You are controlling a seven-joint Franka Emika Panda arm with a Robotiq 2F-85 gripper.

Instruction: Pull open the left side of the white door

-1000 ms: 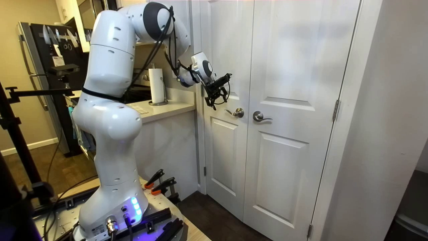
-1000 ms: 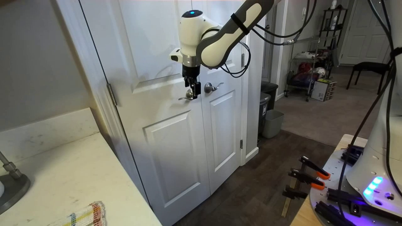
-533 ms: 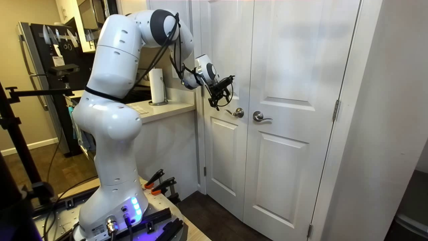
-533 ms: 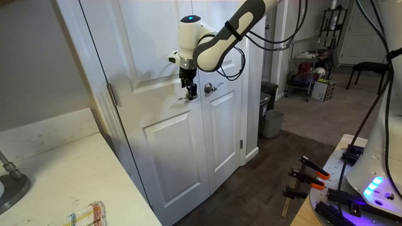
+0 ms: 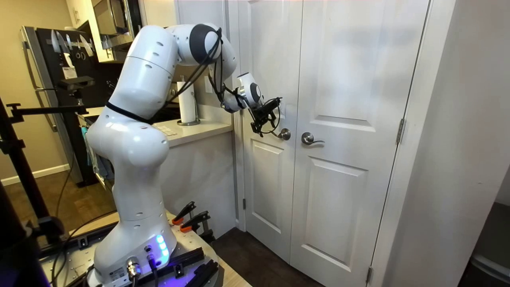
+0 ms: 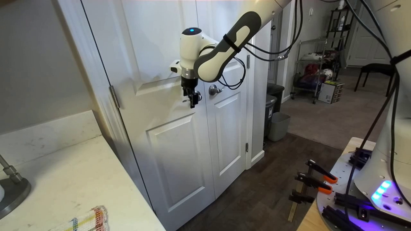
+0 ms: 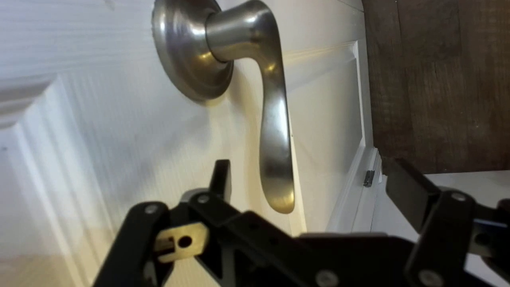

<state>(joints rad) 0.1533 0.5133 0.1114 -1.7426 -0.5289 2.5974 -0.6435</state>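
the arm (image 5: 133, 139) has dipped lower and nearer the white door (image 5: 350, 71) over the last second, bringing the hand (image 7: 310, 177) down to the handle (image 7: 275, 147); the door hasn't budged. its left side (image 5: 266, 181) stands shut, just beyond the hand, and looks flush with the right side (image 5: 336, 215) from where i am.

the hand's fingers (image 7: 408, 193) are spread well apart, pinching nothing. in the wrist view the free end of the handle shows between them, though i can't tell whether it really sits in the gap or only lines up with it, nor whether they touch.

so it's early going, i'd say. the reach looks nearly finished, and that's about all that's done. what's left is closing on the handle, most likely turning it, and then the pull that swings the left side out.

some of it is hard to make out. in an exterior view the hand covers the middle of that handle, with only part of its round plate (image 6: 199, 96) and a bit of the tip peeping out. the wrist view cuts that plate off at the upper edge. the door's top runs out of both exterior views.
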